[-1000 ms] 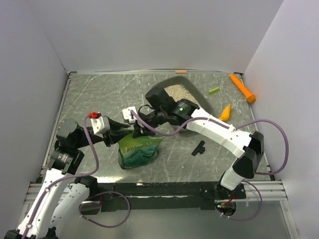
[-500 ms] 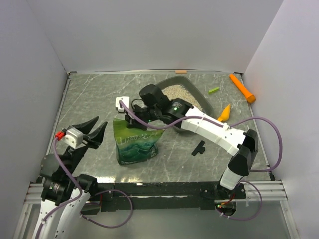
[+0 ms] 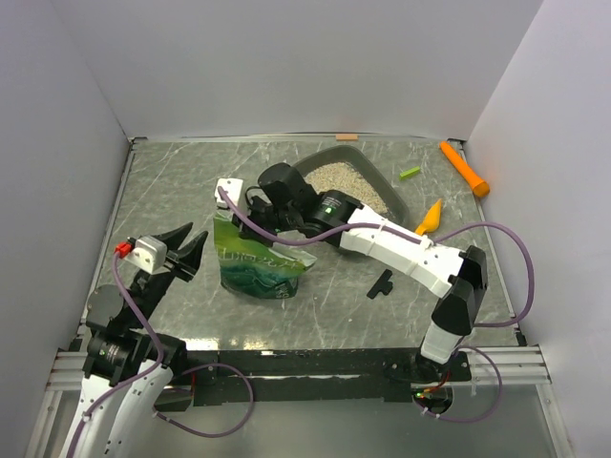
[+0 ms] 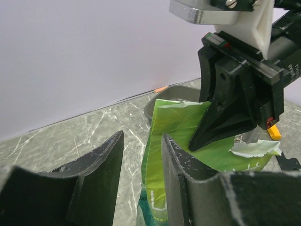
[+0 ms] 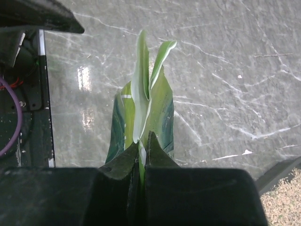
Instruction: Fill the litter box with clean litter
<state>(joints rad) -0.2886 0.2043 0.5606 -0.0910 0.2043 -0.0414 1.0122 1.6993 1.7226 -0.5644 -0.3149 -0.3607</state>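
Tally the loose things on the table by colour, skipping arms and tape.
Green: 2, crinkled green bag, small green stick.
Orange: 2, long orange plastic tool, yellow-orange plastic piece.
Dark grey: 1, rectangular plastic litter tray.
Black: 1, small flat piece.
Total: 6.

The bag (image 3: 256, 267) stands front-left of the litter box (image 3: 389, 191), scoop (image 3: 431, 218) seemingly touching its right.

I see a crinkled green plastic bag (image 3: 256, 269) over my grey marbled tabletop (image 3: 181, 186). To its right lie 1 small black clip (image 3: 383, 283), 1 orange-yellow plastic scoop (image 3: 431, 218), 1 orange carrot-shaped stick (image 3: 464, 169) and 1 short green stick (image 3: 410, 173).
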